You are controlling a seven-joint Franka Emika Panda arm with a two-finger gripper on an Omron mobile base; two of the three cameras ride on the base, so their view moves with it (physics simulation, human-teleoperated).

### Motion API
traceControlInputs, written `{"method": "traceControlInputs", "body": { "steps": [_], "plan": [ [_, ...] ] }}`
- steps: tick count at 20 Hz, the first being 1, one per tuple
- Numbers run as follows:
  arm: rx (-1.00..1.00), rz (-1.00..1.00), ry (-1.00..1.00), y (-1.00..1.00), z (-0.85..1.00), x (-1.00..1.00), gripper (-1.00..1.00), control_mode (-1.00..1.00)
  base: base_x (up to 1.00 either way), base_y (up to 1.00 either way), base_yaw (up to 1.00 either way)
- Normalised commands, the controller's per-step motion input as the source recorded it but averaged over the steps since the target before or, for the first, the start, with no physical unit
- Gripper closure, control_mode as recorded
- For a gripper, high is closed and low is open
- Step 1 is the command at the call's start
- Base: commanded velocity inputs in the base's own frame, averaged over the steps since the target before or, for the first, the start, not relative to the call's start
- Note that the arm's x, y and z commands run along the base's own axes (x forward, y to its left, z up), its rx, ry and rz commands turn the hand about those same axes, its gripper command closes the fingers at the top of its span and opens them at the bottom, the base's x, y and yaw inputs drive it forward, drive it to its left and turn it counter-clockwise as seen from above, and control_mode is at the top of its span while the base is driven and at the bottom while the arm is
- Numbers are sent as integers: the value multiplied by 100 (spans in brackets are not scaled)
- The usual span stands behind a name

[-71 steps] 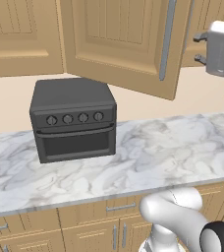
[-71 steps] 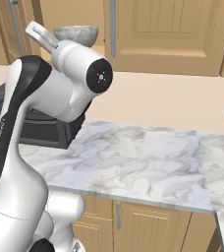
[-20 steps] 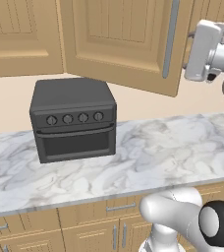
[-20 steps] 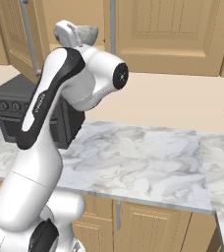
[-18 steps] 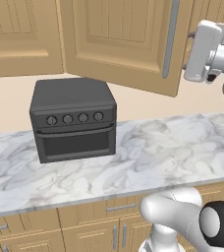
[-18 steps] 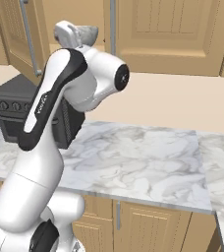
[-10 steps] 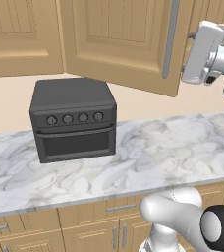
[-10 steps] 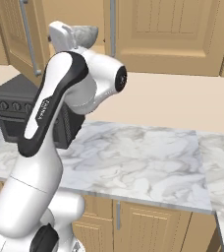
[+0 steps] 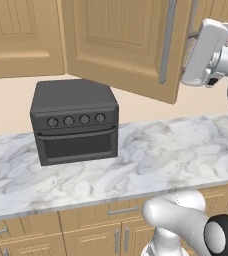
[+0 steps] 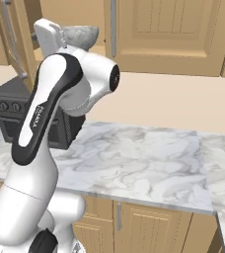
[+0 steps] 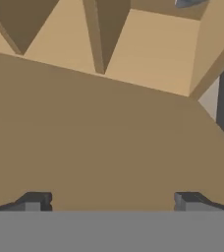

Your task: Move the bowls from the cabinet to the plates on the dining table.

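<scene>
Your pincer (image 11: 111, 199) stands wide open with nothing between its fingertips (image 11: 34, 201), raised to the open cabinet (image 9: 121, 45) (in the hand view you look along a tan inner surface towards the cabinet's back corner). In the left base view the hand sits just right of the swung-out door (image 9: 131, 40), beside its long silver handle (image 9: 167, 42). The marbled bowl (image 10: 80, 35) rests inside the cabinet, just beyond the hand in the right base view, and a grey sliver of it (image 11: 186, 3) shows at the top edge of the hand view. You can't tell from these views whether the wooden bowl is there. Below, the black oven (image 9: 75, 120) stands on the marble table (image 9: 176, 155), towards its back edge, under the open door.
</scene>
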Motion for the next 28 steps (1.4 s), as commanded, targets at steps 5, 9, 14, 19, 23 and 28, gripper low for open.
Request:
{"method": "traceControlInputs", "body": {
  "steps": [5,9,14,19,23,28],
  "plan": [
    [1,9,2,23,21,-34,-100,-100,0,0,0],
    [-1,4,-1,51,1,-35,-100,-100,0,0,0],
    [-1,0,-4,62,-17,-25,-100,-100,0,0,0],
    [0,0,-4,62,-38,-16,-100,-100,0,0,0],
    [3,0,-7,62,-50,-10,-100,-100,0,0,0],
    [4,0,-7,62,-37,1,-100,-100,0,0,0]
  ]
}}
